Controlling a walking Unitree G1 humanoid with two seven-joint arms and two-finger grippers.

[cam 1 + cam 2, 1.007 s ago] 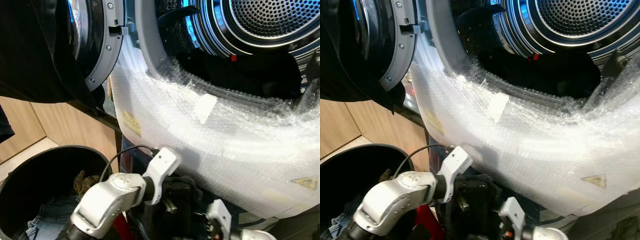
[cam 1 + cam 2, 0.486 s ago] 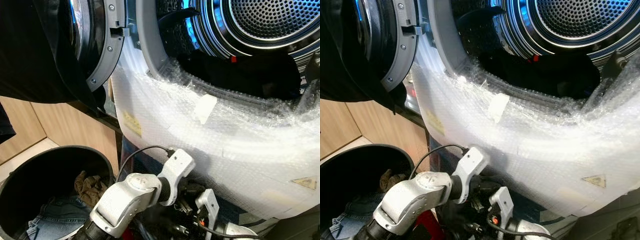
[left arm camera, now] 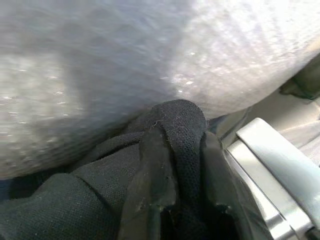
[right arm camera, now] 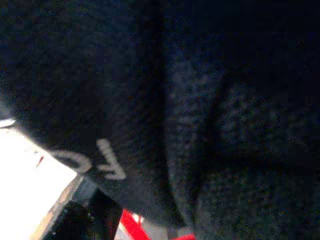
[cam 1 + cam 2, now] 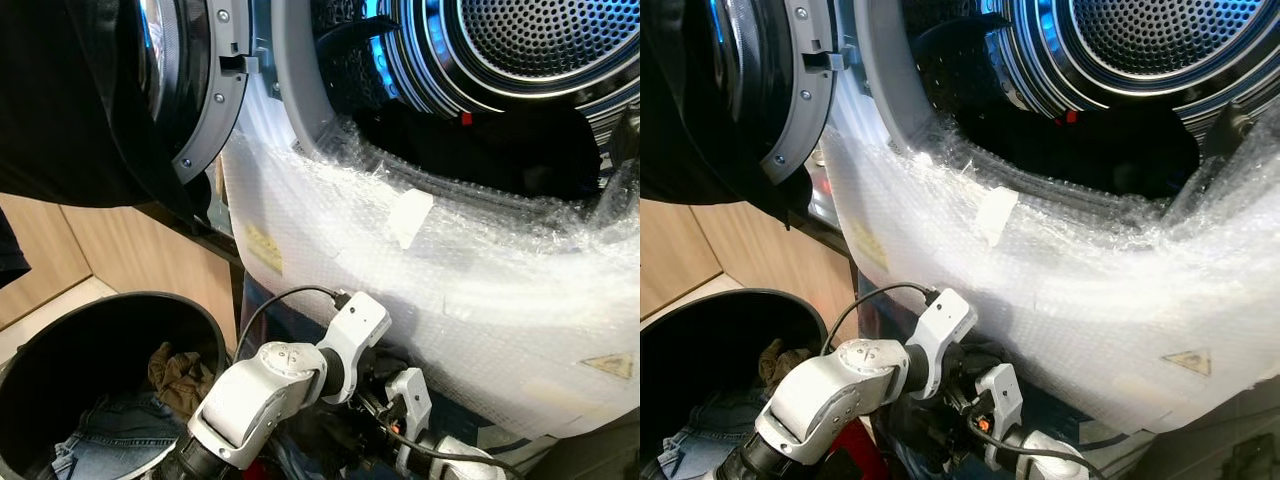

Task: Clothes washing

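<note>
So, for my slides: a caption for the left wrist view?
Left gripper pinches a black knit garment against the bubble-wrapped washing machine front.

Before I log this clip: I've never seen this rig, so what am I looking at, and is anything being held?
A two-armed humanoid robot stands before an open washing machine drum; its front is wrapped in bubble wrap. The two wide pictures come from its head camera. A black bin on the robot's left holds jeans and a brown cloth. The close-ups come from wrist cameras. In the left wrist view, the left gripper is pinching a black garment under the wrap. The right wrist view is dark fabric; its grip cannot be judged.
</note>
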